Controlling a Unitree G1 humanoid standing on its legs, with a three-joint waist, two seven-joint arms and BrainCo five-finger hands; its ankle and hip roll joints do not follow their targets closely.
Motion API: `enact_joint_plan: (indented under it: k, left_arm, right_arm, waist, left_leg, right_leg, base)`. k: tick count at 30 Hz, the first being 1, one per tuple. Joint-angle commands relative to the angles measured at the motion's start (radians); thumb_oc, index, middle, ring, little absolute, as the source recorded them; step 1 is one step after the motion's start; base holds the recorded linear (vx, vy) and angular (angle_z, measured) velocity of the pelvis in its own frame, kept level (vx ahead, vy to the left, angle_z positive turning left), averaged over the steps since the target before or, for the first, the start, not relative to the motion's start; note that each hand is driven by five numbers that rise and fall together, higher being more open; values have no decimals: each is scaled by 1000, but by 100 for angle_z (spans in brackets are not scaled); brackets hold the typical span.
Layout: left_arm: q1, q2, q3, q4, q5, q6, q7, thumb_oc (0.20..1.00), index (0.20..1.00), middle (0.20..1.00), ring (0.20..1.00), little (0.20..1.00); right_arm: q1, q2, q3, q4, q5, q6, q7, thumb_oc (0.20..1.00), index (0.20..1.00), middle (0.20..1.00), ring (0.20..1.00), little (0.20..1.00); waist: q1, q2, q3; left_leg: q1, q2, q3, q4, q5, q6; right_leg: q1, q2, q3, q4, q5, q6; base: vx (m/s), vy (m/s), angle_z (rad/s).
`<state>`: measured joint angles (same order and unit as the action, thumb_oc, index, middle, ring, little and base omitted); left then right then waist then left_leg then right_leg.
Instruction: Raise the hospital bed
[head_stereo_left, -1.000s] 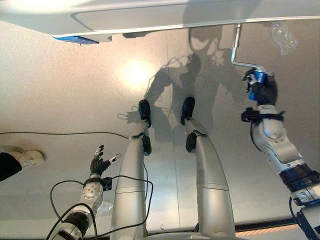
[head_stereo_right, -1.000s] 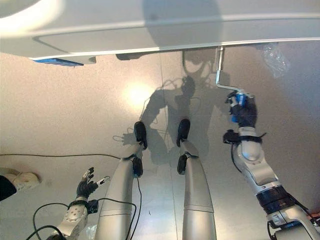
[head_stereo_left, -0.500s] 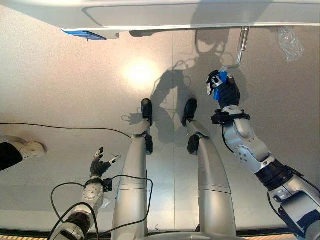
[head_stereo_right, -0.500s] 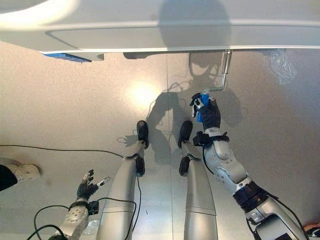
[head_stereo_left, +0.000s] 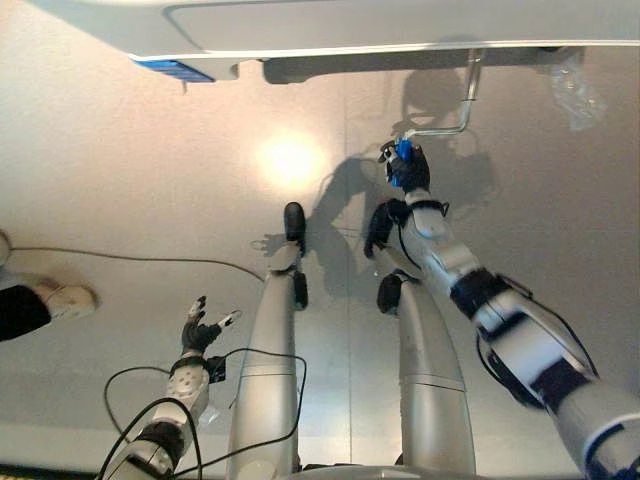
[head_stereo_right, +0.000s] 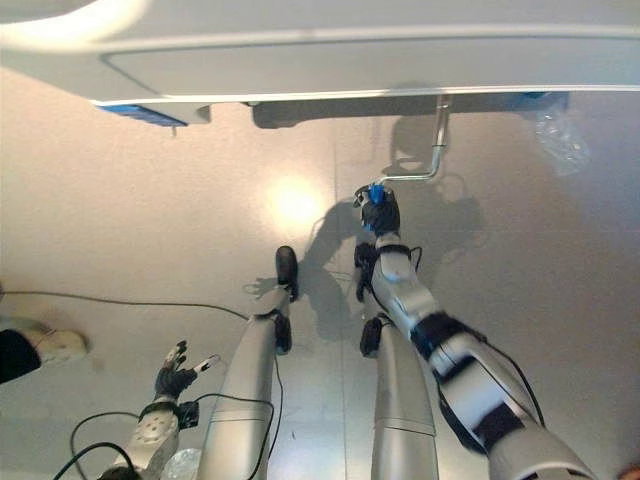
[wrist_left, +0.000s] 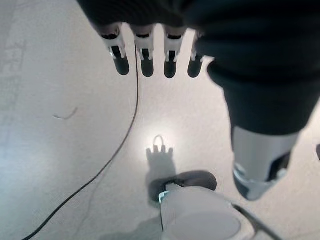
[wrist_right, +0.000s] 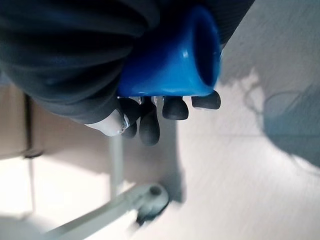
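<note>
Fingers (wrist_right: 150, 122) of the right hand (head_stereo_left: 405, 165) are curled tight round the blue grip (wrist_right: 170, 60) of the crank handle (head_stereo_left: 455, 120), which hangs from the underside of the hospital bed (head_stereo_left: 400, 25). Taking the bed's edge as the landmark, the silver crank drops from it, bends sideways, and ends at the blue grip just below. Compared with 1 second ago, the grip has swung across toward the robot's left: then it sat well out to the right under the bed's edge, and 0.5 seconds ago it was about midway. The right arm now reaches further forward and inward to follow it. The left hand (head_stereo_left: 198, 330) hangs low, far from the bed, its fingers (wrist_left: 145, 57) straight and relaxed over the floor (head_stereo_left: 120, 160), as before. A person's shoe (head_stereo_left: 65, 298) rests on the floor off to the left.
</note>
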<state>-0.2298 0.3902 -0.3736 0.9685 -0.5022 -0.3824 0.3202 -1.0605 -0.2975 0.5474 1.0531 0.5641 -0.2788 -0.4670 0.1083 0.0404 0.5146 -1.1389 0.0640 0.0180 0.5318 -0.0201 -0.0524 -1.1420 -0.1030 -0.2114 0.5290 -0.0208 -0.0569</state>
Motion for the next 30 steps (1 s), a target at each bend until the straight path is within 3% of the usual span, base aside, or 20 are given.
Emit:
enact_joint_plan:
  k: [1,7,8,10,15,16,30]
  left_arm:
    - [-17,22,-58,2,47,-7,2,1000,1000,1000,1000,1000]
    - [-17,22,-58,2,46,-7,2,1000,1000,1000,1000,1000]
    - [-26,-1,-75,-27,89,2,-15,1000,1000,1000,1000,1000]
    - [-23,-5,-78,-37,96,1,-19,1000,1000,1000,1000,1000]
    - [-23,-5,-79,-37,96,1,-18,1000,1000,1000,1000,1000]
    - [-7,-11,-82,-88,99,1,-33,1000,1000,1000,1000,1000]
    - [36,-3,-76,-163,91,11,-47,1000,1000,1000,1000,1000]
  right_arm:
    - [-247,118,92,84,-93,10,77,200,200,200,200,200]
    - [-248,118,92,85,-93,9,78,200,200,200,200,200]
    - [-279,-2,23,319,-67,50,93,200,200,200,200,200]
    - [-278,-42,11,352,-74,60,93,200,200,200,200,200]
    - [-279,-42,11,353,-73,59,94,200,200,200,200,200]
    - [-241,-176,-48,422,-78,81,85,200,200,200,200,200]
    - [-82,-417,-230,472,10,72,34,200,200,200,200,200]
  waist:
    - [61,34,-14]
    - [61,34,-14]
    - [77,69,1]
    - [79,76,4]
    - [79,77,4]
    - [82,107,5]
    - [49,126,5]
  left_leg:
    - [-28,-81,-11,-21,7,16]
    - [-28,-80,-11,-20,6,16]
    - [-38,-90,-8,-10,0,18]
    - [-36,-92,-6,-12,-1,20]
    - [-36,-92,-6,-12,-1,20]
    - [-42,-96,2,-10,-4,20]
    - [-47,-93,15,11,-20,21]
  right_leg:
    - [-5,-75,32,62,-1,123]
    - [-5,-75,32,62,-1,123]
    - [-21,-77,36,83,-11,120]
    - [-21,-78,38,84,-12,119]
    - [-21,-78,38,84,-12,119]
    - [-35,-79,47,95,-21,116]
    - [-55,-72,73,128,-35,109]
  base:
    - [-17,5,5]
    - [-3,1,5]
    - [0,0,0]
    - [-18,1,16]
    - [-1,1,5]
    - [0,0,0]
    - [6,0,3]
